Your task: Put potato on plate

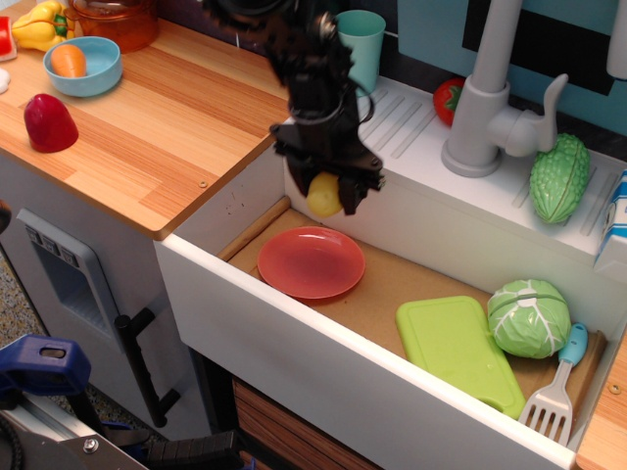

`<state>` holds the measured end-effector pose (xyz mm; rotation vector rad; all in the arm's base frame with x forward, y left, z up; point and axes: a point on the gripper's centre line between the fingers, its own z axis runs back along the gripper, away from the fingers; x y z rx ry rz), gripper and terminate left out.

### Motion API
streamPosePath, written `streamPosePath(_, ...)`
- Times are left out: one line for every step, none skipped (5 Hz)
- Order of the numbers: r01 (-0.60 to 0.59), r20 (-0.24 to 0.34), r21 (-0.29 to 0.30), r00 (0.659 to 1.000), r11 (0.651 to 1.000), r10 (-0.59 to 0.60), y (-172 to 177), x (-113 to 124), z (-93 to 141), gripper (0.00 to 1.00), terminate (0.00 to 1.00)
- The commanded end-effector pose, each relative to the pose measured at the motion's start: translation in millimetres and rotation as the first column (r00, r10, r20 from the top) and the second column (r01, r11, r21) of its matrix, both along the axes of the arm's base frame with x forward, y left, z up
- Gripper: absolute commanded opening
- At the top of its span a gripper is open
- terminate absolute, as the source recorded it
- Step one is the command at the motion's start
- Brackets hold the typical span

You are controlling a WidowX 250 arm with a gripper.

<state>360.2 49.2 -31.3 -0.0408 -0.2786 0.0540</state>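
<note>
You're looking into a toy kitchen; wood-grain counter (pixel 167 117) at left, white sink (pixel 411 230) with a brown floor; dark tile and teal wall behind; no readable writing, the carton (pixel 614 227) at the right edge is too cropped to tell; your gripper (pixel 327 192) is clamped on the potato (pixel 324 196), held in the air above the far rim of the plate (pixel 311 261) on the sink floor.

No readable text, labels, brands, numbers anywhere. White-and-blue carton (pixel 613 227) at right edge, cut off by frame, possibly bears print; too little visible to read.
</note>
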Motion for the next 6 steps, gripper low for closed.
streamPosePath(-0.018,0.030,-0.015,0.999,1.000,0.019,9,6,-11,0.00,0.00)
streamPosePath(-0.055,0.002,-0.031,0.998,0.998,0.055,10,-3,-12,0.00,0.00)
streamPosePath(-0.049,0.029,-0.015,0.998,0.999,0.050,7,-13,-15,0.00,0.00)
streamPosePath(-0.042,0.061,-0.020,0.997,0.999,0.043,8,-16,-17,1.00,0.00)
streamPosePath(-0.042,0.061,-0.020,0.997,0.999,0.043,8,-16,-17,1.00,0.00)
streamPosePath(-0.042,0.061,-0.020,0.997,0.999,0.043,8,-16,-17,1.00,1.00)
